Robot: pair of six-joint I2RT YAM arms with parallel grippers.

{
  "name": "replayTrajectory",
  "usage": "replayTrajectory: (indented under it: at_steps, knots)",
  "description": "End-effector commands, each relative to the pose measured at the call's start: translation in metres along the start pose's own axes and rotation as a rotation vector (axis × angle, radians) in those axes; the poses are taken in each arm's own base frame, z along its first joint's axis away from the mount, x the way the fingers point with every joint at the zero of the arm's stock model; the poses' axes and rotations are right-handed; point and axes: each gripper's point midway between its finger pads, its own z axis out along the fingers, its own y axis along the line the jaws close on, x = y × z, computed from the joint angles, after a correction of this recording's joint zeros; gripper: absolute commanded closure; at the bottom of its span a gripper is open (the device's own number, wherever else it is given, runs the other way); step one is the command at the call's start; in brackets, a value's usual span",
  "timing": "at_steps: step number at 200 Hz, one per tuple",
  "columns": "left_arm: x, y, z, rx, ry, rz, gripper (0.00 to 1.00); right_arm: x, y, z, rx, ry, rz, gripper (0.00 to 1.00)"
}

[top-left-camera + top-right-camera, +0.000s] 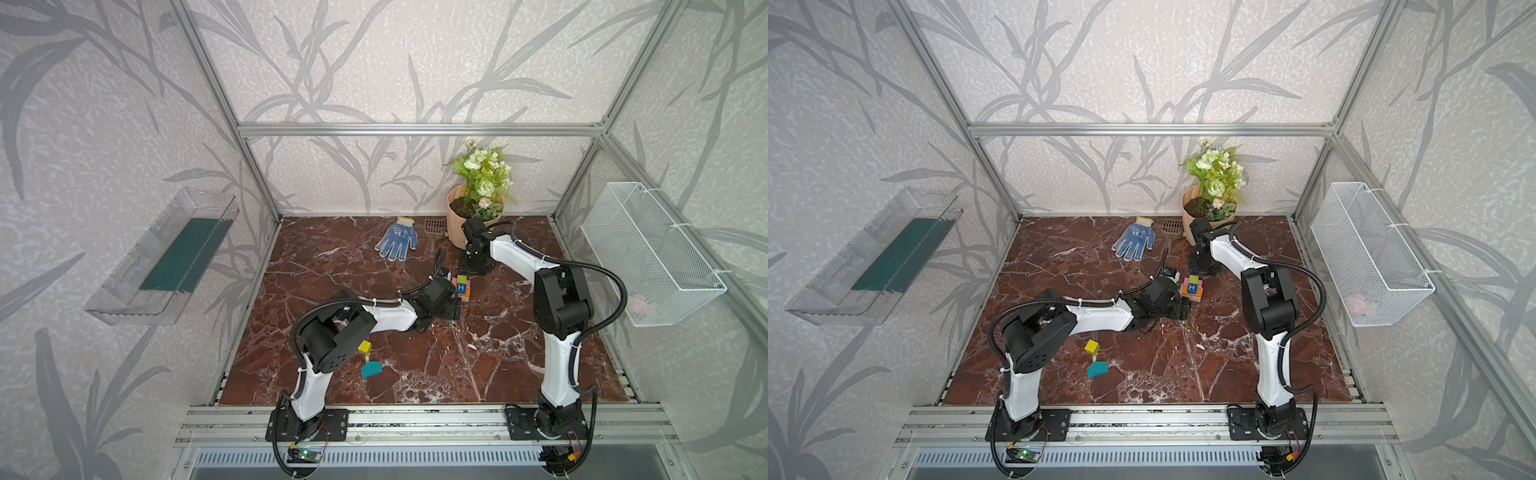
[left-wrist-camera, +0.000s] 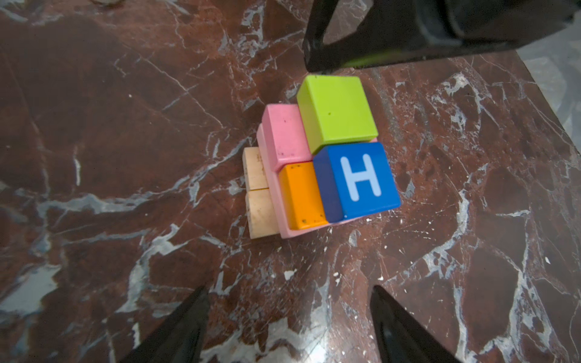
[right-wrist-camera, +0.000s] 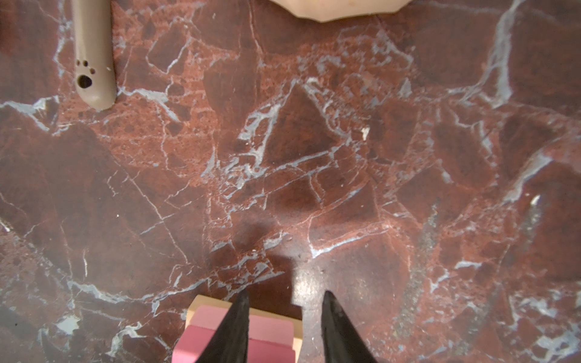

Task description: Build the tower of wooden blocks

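The wood block tower [image 1: 462, 289] [image 1: 1192, 288] stands mid-table. Tan blocks [image 2: 259, 195] form its base, under a pink layer, a pink oblong [image 2: 284, 135] and an orange one [image 2: 301, 195]. A lime cube [image 2: 338, 110] and a blue "H" cube [image 2: 361, 180] sit on top. My left gripper [image 2: 289, 301] is open and empty, a short way in front of the tower. My right gripper [image 3: 284, 298] hangs at the tower's far side with its jaws slightly apart and nothing between them. A yellow cube [image 1: 364, 347] and a teal slant-topped piece [image 1: 371, 369] lie loose near the left arm.
A blue dotted glove [image 1: 397, 239], a brown scoop [image 1: 432, 232] and a peach flowerpot [image 1: 459, 232] with flowers stand at the back. A white wire basket [image 1: 648, 253] hangs on the right wall, a clear tray [image 1: 166, 257] on the left wall.
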Motion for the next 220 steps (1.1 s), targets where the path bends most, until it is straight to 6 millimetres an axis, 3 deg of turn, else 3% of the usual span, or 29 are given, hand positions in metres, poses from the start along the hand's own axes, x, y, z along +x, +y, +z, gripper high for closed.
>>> replayTrajectory:
  at_steps: [1,65,220]
  knots:
    - [-0.005,0.007,0.000,-0.060,-0.002,0.007,0.19,0.001,0.001,0.002,-0.005,0.017,-0.006,0.62]
    - [-0.019,0.004,-0.003,-0.079,-0.018,0.034,0.19,0.001,0.002,-0.001,-0.013,0.014,-0.005,0.62]
    - [-0.032,0.007,0.004,-0.100,-0.033,0.038,0.19,0.003,0.004,0.000,-0.022,0.023,-0.006,0.63]
